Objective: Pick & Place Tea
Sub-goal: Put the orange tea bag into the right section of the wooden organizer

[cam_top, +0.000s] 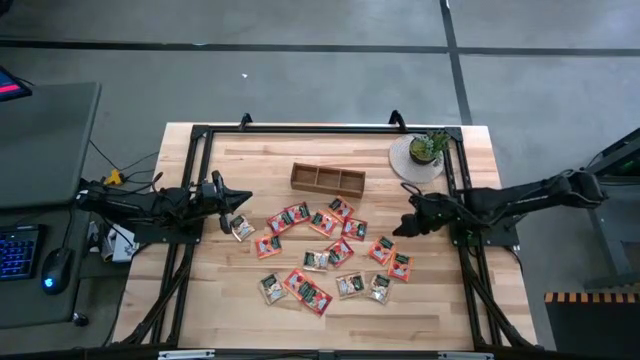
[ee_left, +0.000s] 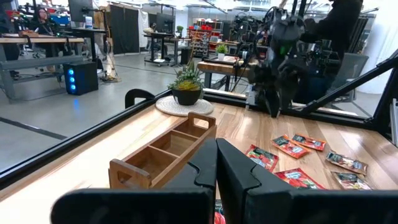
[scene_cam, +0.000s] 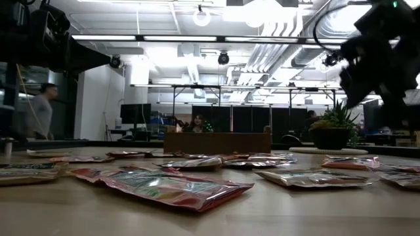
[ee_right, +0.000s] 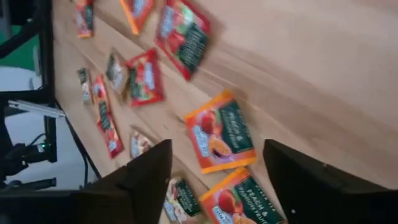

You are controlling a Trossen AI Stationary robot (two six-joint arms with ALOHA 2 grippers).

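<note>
Tea sachets (cam_top: 325, 248): roughly twenty small flat square packets, loose scatter across middle of tabletop (cam_top: 230, 310), all lying flat. Mix of red-orange ones and pale grey-green ones with dark print. Some overlap or touch at edges, others lie apart. One pale sachet (cam_top: 243, 228) sits off at left edge of scatter.
</note>
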